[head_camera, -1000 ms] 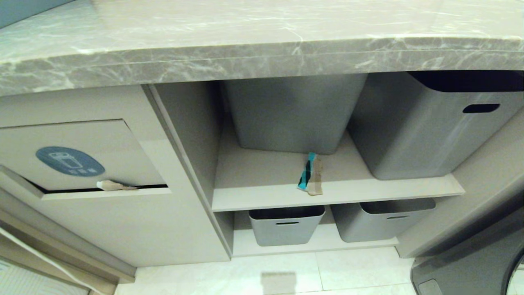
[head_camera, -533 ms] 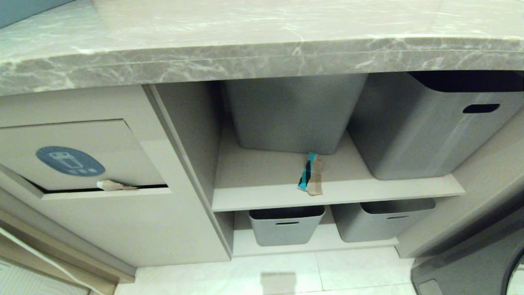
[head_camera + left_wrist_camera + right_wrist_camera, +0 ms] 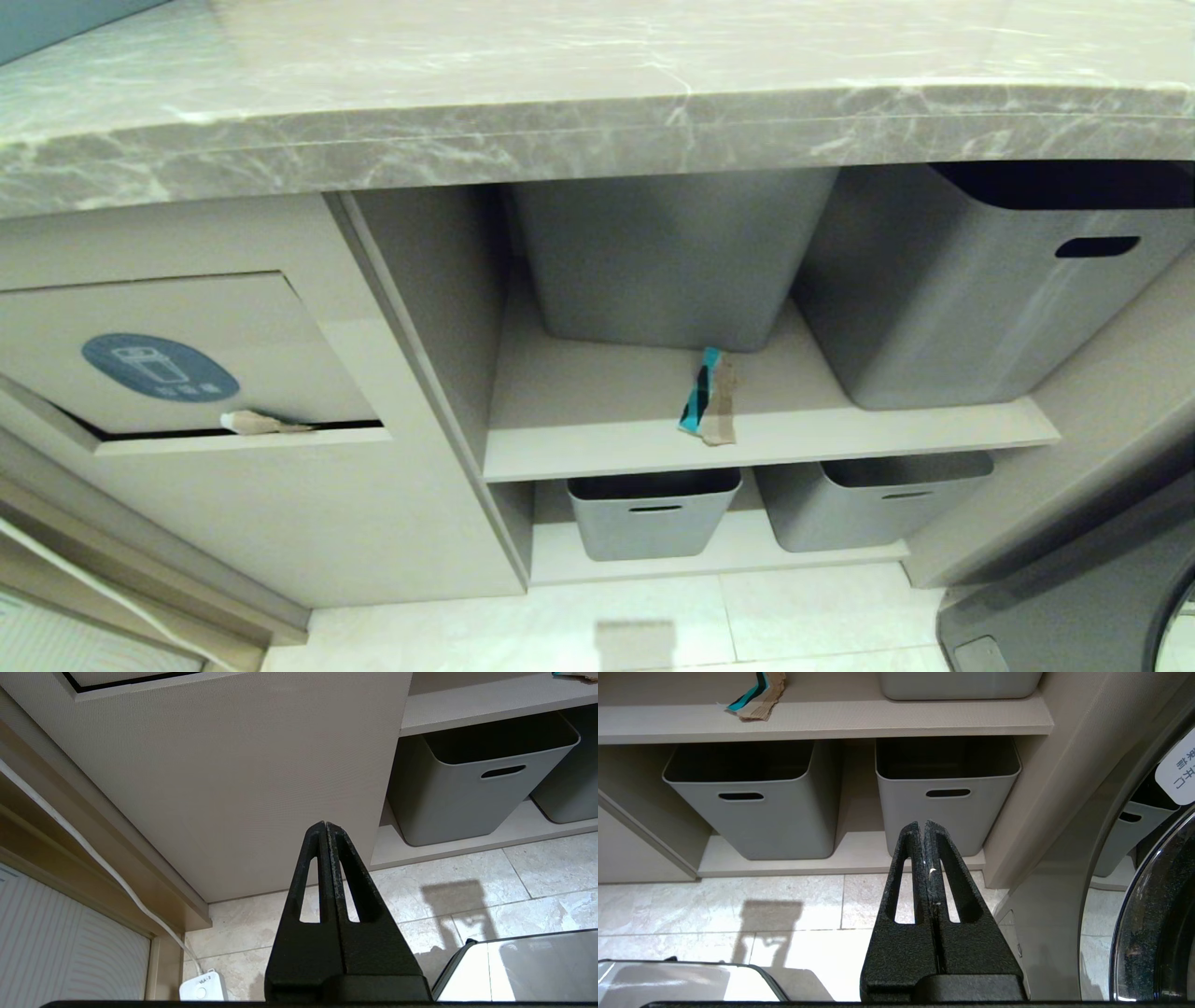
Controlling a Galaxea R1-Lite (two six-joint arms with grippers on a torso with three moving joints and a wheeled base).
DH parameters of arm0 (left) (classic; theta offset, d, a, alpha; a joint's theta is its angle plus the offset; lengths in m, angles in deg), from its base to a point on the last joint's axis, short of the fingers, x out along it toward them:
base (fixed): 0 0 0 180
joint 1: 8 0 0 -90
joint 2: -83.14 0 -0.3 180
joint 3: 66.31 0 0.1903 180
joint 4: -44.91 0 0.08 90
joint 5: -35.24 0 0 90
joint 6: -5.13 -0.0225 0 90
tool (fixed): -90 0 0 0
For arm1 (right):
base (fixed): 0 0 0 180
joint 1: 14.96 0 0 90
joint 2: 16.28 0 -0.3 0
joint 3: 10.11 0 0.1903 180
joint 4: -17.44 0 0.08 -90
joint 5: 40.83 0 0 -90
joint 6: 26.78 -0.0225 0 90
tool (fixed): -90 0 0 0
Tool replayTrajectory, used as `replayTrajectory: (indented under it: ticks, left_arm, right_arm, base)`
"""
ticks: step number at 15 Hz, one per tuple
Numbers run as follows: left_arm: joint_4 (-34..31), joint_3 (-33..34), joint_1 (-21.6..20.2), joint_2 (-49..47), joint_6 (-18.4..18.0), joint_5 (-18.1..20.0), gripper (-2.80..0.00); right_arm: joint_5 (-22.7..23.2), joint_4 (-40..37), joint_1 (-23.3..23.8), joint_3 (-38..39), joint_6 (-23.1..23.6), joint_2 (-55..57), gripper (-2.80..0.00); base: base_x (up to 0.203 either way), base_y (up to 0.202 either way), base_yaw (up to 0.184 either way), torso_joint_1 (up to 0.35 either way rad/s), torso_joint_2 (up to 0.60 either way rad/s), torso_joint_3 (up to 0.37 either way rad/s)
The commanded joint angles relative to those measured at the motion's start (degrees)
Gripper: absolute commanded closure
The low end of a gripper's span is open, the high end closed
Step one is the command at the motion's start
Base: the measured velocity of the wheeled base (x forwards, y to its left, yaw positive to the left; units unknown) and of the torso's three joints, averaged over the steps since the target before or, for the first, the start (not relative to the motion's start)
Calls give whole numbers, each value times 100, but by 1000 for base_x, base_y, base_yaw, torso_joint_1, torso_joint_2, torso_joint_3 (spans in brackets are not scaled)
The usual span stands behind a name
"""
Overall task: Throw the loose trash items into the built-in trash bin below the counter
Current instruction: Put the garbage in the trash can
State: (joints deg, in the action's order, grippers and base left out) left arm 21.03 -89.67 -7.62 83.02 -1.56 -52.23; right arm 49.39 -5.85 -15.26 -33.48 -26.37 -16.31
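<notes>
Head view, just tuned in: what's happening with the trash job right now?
Nothing is being handled. The left gripper and right gripper are both shut and empty, held well above the floor in front of the cabinet. One brown scrap is stuck in the slot at the lower edge of the built-in trash bin flap, partly poking out. A teal-and-black printed scrap lies on the upper shelf in front of the grey tubs, not yet picked up.

White bin icon — blue sticker (image 3: 160,367); Chinese characters — white label (image 3: 1178,772).
</notes>
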Motion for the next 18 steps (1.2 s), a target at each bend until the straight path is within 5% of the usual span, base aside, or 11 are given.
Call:
replayTrajectory:
  ticks: [1, 18]
  left_arm:
    - [-2, 0, -1, 12, -7, 1, 0]
    - [7, 0, 3, 12, 212, -33, 0]
  right_arm:
    - [4, 1, -5, 0, 2, -6, 0]
    - [4, 1, -5, 0, 2, -6, 0]
  base:
    - [0, 0, 0, 0, 0, 0]
    - [0, 0, 0, 1, 1, 85]
